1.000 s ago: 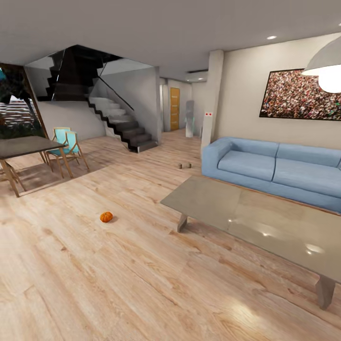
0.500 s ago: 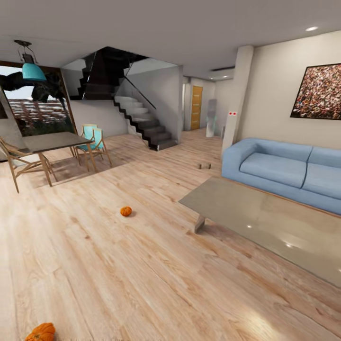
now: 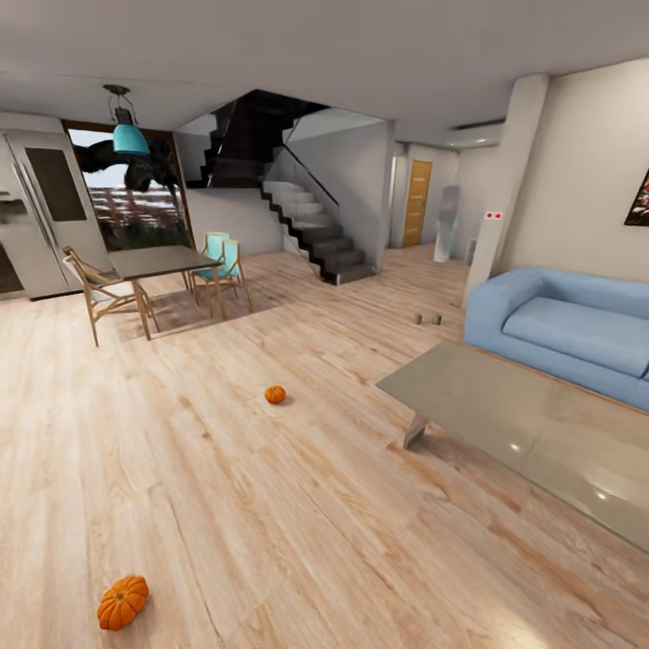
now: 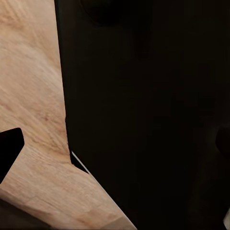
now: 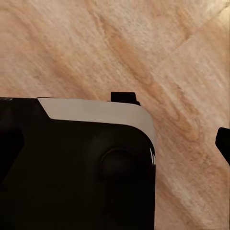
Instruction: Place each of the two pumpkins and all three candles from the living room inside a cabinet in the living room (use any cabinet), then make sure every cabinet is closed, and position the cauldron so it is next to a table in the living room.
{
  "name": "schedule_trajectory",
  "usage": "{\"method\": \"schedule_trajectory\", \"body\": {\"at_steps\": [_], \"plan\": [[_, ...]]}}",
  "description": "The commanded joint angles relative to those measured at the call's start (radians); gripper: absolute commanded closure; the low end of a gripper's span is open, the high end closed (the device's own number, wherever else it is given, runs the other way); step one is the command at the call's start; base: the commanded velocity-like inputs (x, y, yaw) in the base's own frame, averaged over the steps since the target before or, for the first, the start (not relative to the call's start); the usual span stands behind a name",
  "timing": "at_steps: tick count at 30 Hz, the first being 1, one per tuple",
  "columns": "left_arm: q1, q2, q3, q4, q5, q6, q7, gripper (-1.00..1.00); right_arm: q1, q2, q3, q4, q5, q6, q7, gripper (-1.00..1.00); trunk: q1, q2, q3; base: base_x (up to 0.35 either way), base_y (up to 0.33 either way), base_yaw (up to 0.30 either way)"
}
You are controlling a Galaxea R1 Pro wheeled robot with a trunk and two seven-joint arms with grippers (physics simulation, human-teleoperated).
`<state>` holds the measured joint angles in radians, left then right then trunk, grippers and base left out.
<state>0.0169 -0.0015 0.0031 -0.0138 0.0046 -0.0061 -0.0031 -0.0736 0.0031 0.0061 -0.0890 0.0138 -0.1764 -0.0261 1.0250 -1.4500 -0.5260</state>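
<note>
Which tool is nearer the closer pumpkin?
Left, probably: the closer pumpkin lies on the floor toward the robot's left side, away from the right; exact tool positions cannot be told.

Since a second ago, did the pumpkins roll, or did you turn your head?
The camera turned left, so everything slid right in the head view. A second pumpkin and the fridge came into view; the painting slid nearly out. The far pumpkin, candles and coffee table look unmoved on the floor.
</note>
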Motion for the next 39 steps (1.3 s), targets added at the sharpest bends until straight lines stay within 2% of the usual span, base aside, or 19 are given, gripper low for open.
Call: {"method": "schedule_trajectory", "body": {"at_steps": [1,39], "plan": [[0.0,0.0,0.0,0.0,0.0,0.0,0.0,-1.0,0.0,0.0,0.0,0.0,0.0,0.0,0.0,-1.0,0.0,0.0,0.0,0.0,0.0,0.288],[0.0,0.0,0.0,0.0,0.0,0.0,0.0,-1.0,0.0,0.0,0.0,0.0,0.0,0.0,0.0,-1.0,0.0,0.0,-0.017,0.0,0.0,0.288]]}}
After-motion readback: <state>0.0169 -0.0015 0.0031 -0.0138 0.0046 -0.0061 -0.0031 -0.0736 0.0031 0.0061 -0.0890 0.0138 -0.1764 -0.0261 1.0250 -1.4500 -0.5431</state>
